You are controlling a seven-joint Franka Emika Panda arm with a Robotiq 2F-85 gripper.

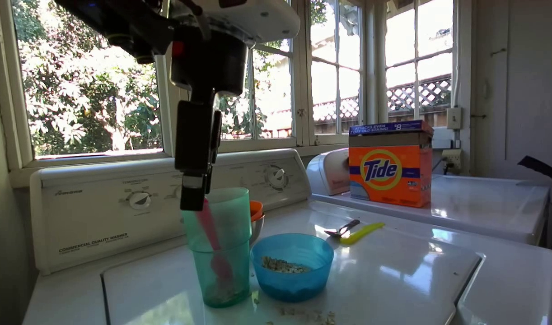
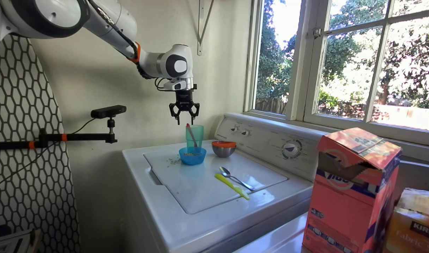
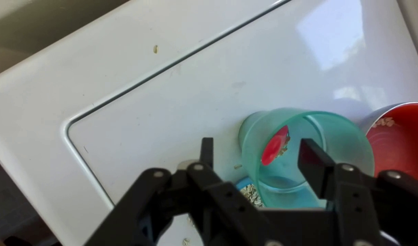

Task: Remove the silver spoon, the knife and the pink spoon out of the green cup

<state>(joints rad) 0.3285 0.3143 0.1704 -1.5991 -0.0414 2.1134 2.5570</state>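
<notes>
The green cup [image 1: 237, 225] stands upright on the washer lid; it also shows in an exterior view [image 2: 199, 131] and the wrist view [image 3: 352, 143]. The pink spoon [image 1: 209, 229] leans inside it, handle end up at the rim; it also shows in the wrist view [image 3: 275, 146]. My gripper [image 2: 185, 121] is open and empty just above the rim, fingers [image 3: 255, 147] pointing down. The spoon's upper end appears between the fingertips. The silver spoon [image 2: 238, 180] and the yellow-green knife [image 2: 232, 186] lie side by side on the lid, away from the cup.
A blue bowl [image 1: 294, 280] with oats stands beside the cup. An orange bowl inside a steel bowl [image 2: 224, 151] stands close on the cup's other side. The washer's control panel [image 1: 100, 212] rises at the back. A Tide box [image 1: 389, 174] stands farther off.
</notes>
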